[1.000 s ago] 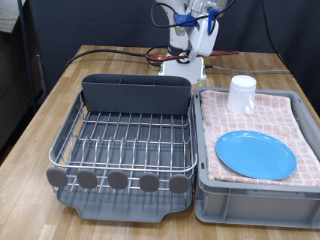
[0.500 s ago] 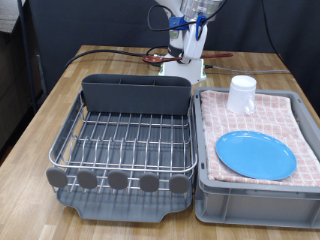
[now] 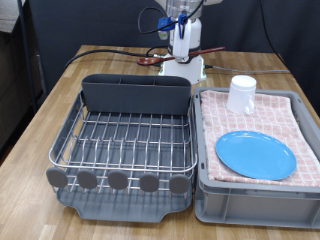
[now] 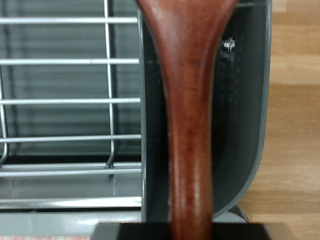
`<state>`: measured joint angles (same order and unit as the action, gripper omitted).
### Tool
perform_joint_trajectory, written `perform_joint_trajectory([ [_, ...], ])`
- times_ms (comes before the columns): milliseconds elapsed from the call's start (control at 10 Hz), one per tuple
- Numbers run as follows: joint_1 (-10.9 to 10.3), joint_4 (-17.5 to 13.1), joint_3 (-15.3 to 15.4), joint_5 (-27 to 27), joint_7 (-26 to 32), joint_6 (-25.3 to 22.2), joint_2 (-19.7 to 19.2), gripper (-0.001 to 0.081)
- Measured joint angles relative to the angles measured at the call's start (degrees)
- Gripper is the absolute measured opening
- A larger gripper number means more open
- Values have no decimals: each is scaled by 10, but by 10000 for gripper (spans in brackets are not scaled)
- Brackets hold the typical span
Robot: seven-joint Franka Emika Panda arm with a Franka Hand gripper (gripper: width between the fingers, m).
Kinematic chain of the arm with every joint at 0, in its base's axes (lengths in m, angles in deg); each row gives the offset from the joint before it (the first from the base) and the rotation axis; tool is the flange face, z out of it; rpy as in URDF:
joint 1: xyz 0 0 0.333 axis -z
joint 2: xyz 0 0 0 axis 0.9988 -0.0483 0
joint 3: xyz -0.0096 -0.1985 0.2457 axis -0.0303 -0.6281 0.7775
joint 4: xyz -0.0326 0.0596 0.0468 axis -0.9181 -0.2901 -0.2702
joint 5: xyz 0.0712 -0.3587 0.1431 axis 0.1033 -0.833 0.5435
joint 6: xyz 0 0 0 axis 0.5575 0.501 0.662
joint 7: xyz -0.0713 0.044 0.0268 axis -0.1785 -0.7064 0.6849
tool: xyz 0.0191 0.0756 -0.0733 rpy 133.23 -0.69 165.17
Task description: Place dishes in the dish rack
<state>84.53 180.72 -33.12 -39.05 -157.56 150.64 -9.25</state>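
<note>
My gripper (image 3: pixel 182 50) hangs at the exterior view's top, behind and above the dish rack's tall grey utensil holder (image 3: pixel 136 95). It is shut on the brown wooden spoon (image 3: pixel 150 61), which it holds roughly level. In the wrist view the spoon (image 4: pixel 192 120) fills the middle, over the holder (image 4: pixel 245 120) and the silver rack wires (image 4: pixel 70 100); the fingers show dark at the bottom edge there. The wire rack (image 3: pixel 125 140) in its dark grey tray holds no dishes. The white mug (image 3: pixel 241 94) and the blue plate (image 3: pixel 256 154) rest on the pink checked cloth.
A lighter grey bin (image 3: pixel 250 195) with the checked cloth (image 3: pixel 290 120) stands at the exterior view's right of the rack. A cable (image 3: pixel 100 52) lies on the wooden table (image 3: pixel 40 120) behind the rack. The robot base (image 3: pixel 192 70) stands behind the holder.
My gripper has moved towards the exterior view's left with the spoon, from over the bin's back corner towards the utensil holder. The mug and the plate have not moved.
</note>
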Motion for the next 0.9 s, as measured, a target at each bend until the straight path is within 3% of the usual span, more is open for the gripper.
perform_joint_trajectory([
  [600, -27, 9, -122, 118, 164, 2, 4, 85],
  [900, -41, 13, -177, 162, 232, 5, -14, 85],
])
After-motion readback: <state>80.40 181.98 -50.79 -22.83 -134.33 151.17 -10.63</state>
